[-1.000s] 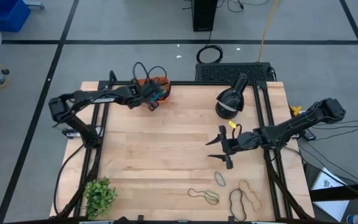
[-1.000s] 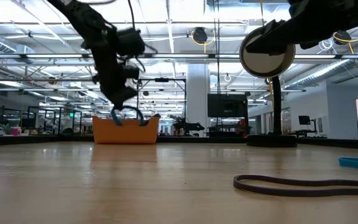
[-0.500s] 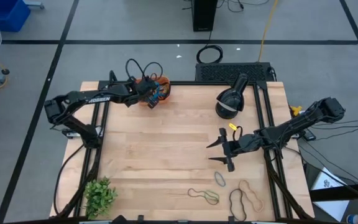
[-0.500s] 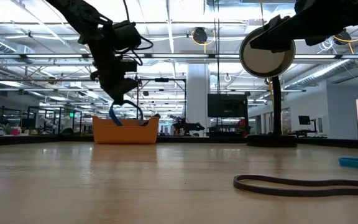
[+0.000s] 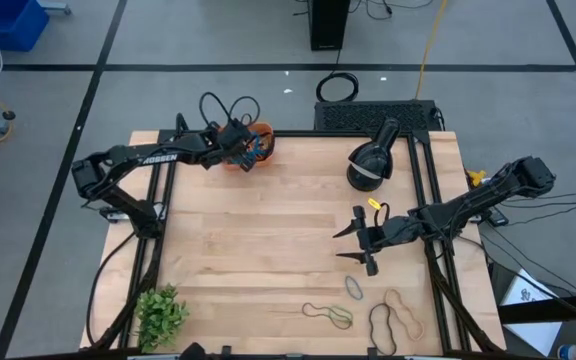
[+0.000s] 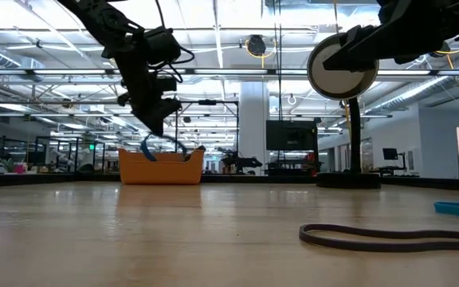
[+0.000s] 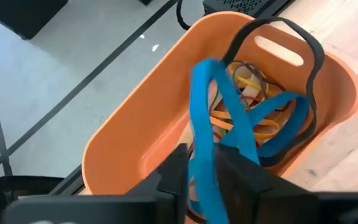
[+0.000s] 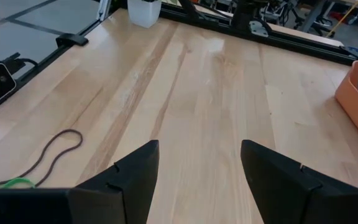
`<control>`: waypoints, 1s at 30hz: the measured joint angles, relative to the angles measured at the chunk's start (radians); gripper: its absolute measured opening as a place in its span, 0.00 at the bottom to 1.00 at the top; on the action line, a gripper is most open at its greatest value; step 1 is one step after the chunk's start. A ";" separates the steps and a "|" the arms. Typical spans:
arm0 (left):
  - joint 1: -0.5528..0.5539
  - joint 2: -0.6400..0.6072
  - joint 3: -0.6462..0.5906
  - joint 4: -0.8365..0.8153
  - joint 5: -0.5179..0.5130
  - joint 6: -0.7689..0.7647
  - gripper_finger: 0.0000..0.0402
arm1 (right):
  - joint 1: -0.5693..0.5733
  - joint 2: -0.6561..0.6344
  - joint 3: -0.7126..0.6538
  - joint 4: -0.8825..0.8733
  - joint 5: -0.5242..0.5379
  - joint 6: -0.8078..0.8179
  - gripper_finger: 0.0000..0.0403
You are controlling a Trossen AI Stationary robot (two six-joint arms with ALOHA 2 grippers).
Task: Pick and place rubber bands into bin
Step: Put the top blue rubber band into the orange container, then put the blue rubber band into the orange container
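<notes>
Between the jaws of the left gripper (image 7: pixel 204 165) a blue rubber band (image 7: pixel 219 134) is seen; the jaws look only narrowly parted, and whether the band is still pinched or already let go cannot be told. The band hangs down into the bin (image 7: pixel 138 134), which sits at the far edge of the surface (image 5: pixel 268 230), toward its far left corner, with tan, orange and blue bands already lying inside. A black rubber band (image 7: pixel 291 43) is draped over the bin's rim, partly outside it.

The main risk is judged to be snagging: if the blue loop clings to a finger when the arm is raised, it could be dragged back out, and tangled neighbours with it. The light bin itself could be tipped or shifted near the edge. The black band on the rim could be flicked onto the surface.

The right gripper (image 5: pixel 353 240), its jaws spread wide and holding nothing, is held above the surface toward the right edge; further loose rubber bands (image 5: pixel 393 320) lie by the near edge.
</notes>
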 joint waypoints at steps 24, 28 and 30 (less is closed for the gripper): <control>-0.251 -0.013 -0.036 0.358 0.469 0.046 0.48 | 0.168 0.048 0.040 -0.236 0.131 0.021 0.56; -0.346 -0.013 -0.043 0.474 0.487 0.053 0.48 | 0.184 0.118 0.096 -0.336 0.125 0.067 0.56; -0.387 -0.012 -0.043 0.494 0.491 0.055 0.48 | 0.187 0.161 0.117 -0.388 0.106 0.091 0.56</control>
